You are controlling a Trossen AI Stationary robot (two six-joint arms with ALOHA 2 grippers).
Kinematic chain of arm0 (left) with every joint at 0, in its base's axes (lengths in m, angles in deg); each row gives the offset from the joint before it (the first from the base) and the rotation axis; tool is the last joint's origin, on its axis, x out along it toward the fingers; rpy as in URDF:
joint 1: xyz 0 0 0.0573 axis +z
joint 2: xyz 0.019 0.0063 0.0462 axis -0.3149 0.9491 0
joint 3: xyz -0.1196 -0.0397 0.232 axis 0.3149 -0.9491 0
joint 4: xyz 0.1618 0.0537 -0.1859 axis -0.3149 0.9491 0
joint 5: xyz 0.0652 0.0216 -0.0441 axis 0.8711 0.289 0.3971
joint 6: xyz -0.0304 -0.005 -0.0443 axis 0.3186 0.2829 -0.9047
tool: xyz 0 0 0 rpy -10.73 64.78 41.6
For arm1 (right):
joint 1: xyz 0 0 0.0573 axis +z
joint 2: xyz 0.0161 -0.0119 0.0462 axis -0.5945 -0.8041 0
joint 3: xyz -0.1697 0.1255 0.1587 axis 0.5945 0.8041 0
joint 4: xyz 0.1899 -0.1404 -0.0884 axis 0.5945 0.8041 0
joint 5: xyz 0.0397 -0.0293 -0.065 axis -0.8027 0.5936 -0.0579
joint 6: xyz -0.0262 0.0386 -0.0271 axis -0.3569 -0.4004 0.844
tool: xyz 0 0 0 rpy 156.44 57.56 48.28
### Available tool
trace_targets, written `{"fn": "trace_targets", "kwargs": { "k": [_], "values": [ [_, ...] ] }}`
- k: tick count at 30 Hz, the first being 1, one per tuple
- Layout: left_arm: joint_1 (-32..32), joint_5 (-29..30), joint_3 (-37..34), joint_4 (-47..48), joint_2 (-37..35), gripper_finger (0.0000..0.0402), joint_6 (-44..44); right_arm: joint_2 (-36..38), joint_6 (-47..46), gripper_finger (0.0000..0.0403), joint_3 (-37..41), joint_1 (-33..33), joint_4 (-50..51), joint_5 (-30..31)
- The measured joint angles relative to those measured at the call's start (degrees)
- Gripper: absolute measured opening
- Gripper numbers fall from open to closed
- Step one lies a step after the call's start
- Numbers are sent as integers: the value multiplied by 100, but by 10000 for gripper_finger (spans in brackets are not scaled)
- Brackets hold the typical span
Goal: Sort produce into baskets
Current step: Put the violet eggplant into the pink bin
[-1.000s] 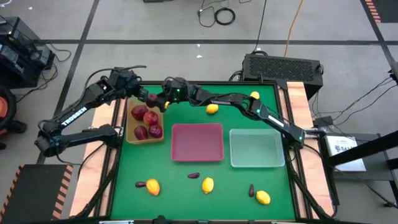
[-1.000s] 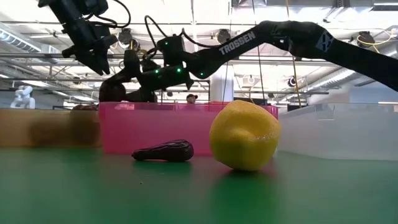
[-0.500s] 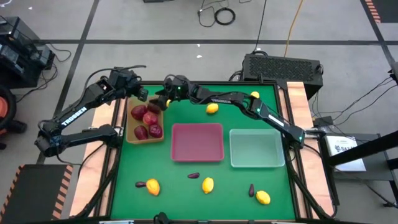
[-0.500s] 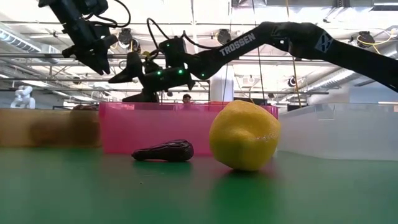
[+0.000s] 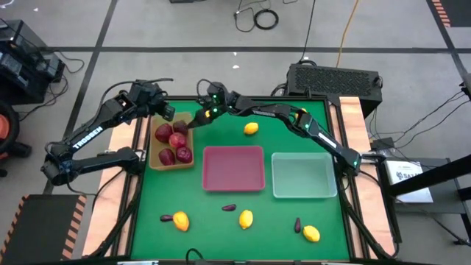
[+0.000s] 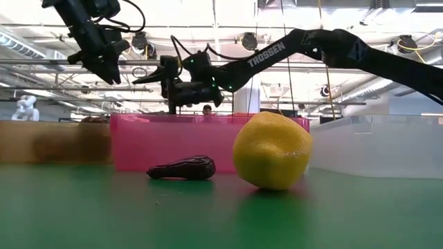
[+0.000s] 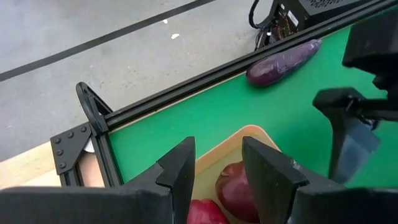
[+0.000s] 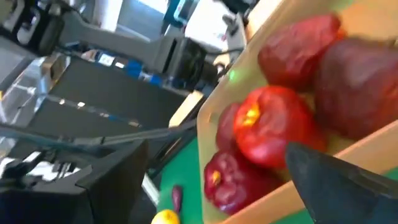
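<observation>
- Low in the high view, lemons (image 5: 246, 218) and small eggplants (image 5: 229, 207) wait on the green table (image 5: 221, 184).
- Mid-frame, pink tray (image 5: 233, 168) and clear tray (image 5: 303, 175) sit bare.
- Upper left, apples (image 5: 175, 141) fill the tan tray (image 5: 157, 163); the right gripper (image 5: 197, 119) hangs wide open, holding nothing, so I think an apple was just dropped.
- Left gripper (image 5: 166, 111) waits mostly closed nearby. Next: grab a lemon.

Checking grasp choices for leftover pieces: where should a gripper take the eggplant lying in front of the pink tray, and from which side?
Grip the eggplant at its middle, coming straight down, fingers closing across its short width. It lies flat on the green table, long axis roughly along the pink tray's near wall, clear of the lemon beside it.
</observation>
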Motion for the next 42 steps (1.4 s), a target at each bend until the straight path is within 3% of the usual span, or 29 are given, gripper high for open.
{"fn": "trace_targets", "kwargs": {
  "k": [6,10,13,17,24,33,38,42],
  "values": [
    [-1,-3,0,-16,0,141,-4,438,295,368,11,29,553,-126],
    [-13,-281,0,-12,0,141,-151,1009,1062,368,0,-101,2037,97],
    [-101,-610,-40,-19,-1,141,-160,1509,2128,368,0,-140,3789,865],
    [-325,-854,-253,-19,0,141,-168,2146,3134,368,0,-47,5716,2427],
    [-831,-1521,-665,-603,2,141,-453,2934,2969,368,4,259,7723,4401],
    [-1803,-1735,-667,-2276,177,141,-468,3834,2838,368,2,972,9167,6347],
    [-2253,-1671,-660,-3358,609,141,-1010,4459,2869,368,257,1353,9249,6512],
    [-2659,-1661,-560,-3686,1136,141,-1349,5093,3047,368,809,1587,9273,6506]
  ]
}}
